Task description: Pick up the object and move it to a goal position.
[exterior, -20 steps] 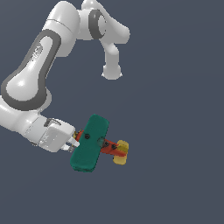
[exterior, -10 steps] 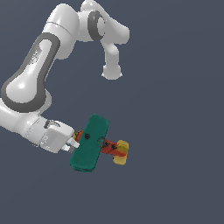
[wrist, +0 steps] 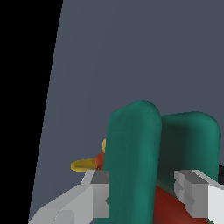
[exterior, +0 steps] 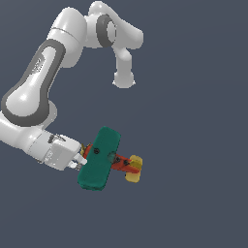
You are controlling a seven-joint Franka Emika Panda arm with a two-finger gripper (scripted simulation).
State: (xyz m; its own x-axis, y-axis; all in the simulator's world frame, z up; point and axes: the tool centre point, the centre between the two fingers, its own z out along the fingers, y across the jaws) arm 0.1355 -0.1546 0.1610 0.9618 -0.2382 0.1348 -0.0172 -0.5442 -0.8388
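Against bare grey ground, gripper [wrist: 144,197] fingers open around toy biplane [exterior: 104,160], unobstructed.

plain dark blue-grey backdrop [exterior: 193,145], black strip [wrist: 22,109] at wrist view edge

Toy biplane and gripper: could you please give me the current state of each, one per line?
Toy biplane: not gripped, between the open fingers, tilted, yellow tail toward the exterior view's right.
Gripper: open at the toy biplane, one finger on each side of the teal wings.
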